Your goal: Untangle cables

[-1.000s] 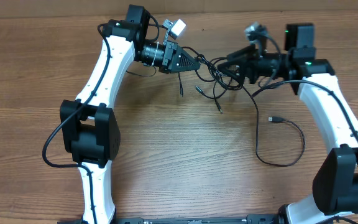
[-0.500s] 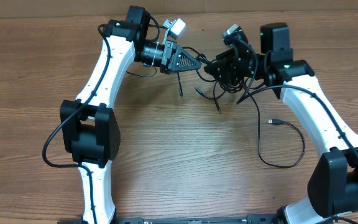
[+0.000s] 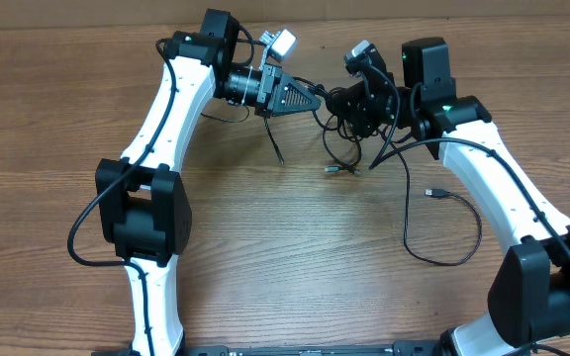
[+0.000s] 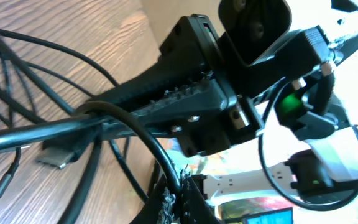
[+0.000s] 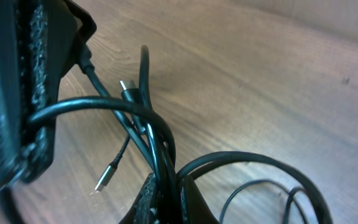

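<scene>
Both my left gripper [image 3: 316, 100] and my right gripper [image 3: 333, 103] are pinched closed on the cables [image 5: 160, 152], a light, limp, slippery tangle hanging between them over the table [image 3: 265, 247], so I judge a hold near one plug safest.

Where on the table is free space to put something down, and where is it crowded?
Free: bare wood between the left arm and the loose cable loop, below the bunched cables; also left of that arm. Crowded: those cables, between left gripper and right gripper.
</scene>
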You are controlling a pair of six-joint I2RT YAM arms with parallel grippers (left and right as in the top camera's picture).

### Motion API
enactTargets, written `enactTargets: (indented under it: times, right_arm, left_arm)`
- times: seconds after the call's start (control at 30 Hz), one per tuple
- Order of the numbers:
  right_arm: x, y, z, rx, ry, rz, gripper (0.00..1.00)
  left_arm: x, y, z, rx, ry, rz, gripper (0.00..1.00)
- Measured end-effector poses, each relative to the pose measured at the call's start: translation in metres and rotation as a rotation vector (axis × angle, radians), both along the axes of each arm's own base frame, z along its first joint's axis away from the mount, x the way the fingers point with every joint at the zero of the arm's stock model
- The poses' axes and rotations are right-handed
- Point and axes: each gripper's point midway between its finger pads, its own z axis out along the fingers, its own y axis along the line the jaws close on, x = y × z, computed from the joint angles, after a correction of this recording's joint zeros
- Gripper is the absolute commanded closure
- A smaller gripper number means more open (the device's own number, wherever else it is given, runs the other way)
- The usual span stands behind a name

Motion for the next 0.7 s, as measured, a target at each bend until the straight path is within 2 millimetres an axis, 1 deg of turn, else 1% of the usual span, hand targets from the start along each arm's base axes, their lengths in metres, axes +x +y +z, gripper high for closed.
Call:
enactTargets:
  times: [0.07, 0.13, 0.2, 0.33, 0.43, 0.53, 0.63, 0.7]
  right_arm:
    - [-0.004, -0.006, 0.000, 0.029, 0.039, 0.000, 0.96]
    - [-0.007, -0.014, 0.005, 0.081, 0.069, 0.008, 0.96]
    - [-0.010, -0.024, 0.017, 0.162, 0.085, 0.028, 0.96]
    - [-0.023, -0.044, 0.053, 0.361, 0.089, 0.111, 0.96]
    - [-0.032, -0.063, 0.076, 0.493, 0.083, 0.167, 0.96]
    - [-0.039, -0.083, 0.093, 0.579, 0.073, 0.191, 0.96]
    - [-0.041, -0.091, 0.099, 0.612, 0.070, 0.199, 0.96]
    - [-0.038, -0.092, 0.096, 0.598, 0.082, 0.174, 0.93]
  left_arm:
    - [0.002, 0.001, -0.005, 0.030, -0.007, 0.007, 0.96]
    - [0.004, 0.004, -0.011, 0.064, -0.015, 0.016, 0.96]
    - [0.007, 0.007, -0.017, 0.097, -0.026, 0.028, 0.96]
    - [0.015, 0.017, -0.029, 0.175, -0.043, 0.062, 0.96]
    - [0.025, 0.032, -0.047, 0.295, -0.035, 0.115, 0.96]
    - [0.037, 0.046, -0.065, 0.418, -0.003, 0.189, 0.96]
    - [0.047, 0.056, -0.076, 0.504, 0.022, 0.255, 0.96]
    - [0.048, 0.059, -0.079, 0.529, 0.039, 0.275, 0.96]
